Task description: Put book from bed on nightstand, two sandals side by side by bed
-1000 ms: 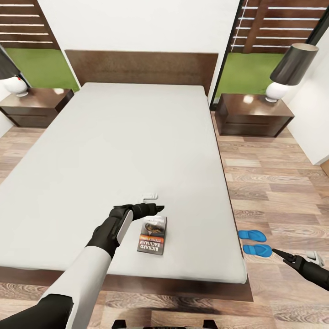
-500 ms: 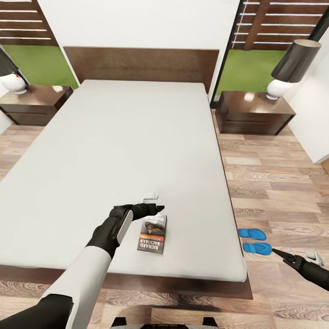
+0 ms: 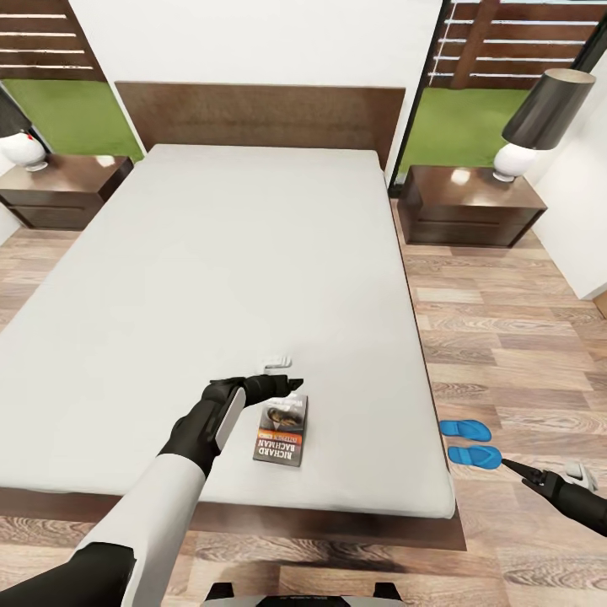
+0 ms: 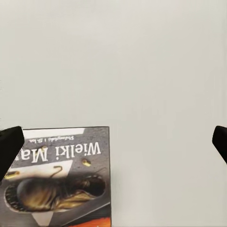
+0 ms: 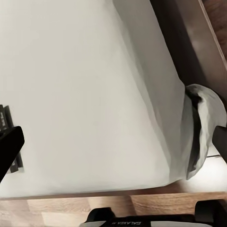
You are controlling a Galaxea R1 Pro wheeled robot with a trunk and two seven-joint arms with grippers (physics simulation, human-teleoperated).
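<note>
Small dark paperback book (image 3: 281, 432) lying flat near the foot edge of the grey-mattress bed (image 3: 211, 278). Left gripper (image 3: 287, 386) just above it, jaws wide apart. Better to straddle one edge squarely before squeezing.

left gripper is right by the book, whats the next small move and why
Probably slide the left gripper sideways and down so its open jaws straddle the book, then close. In the left wrist view the book lies flat on the bed near one fingertip, off centre between the wide-apart fingers, so closing now would likely miss it.
</note>
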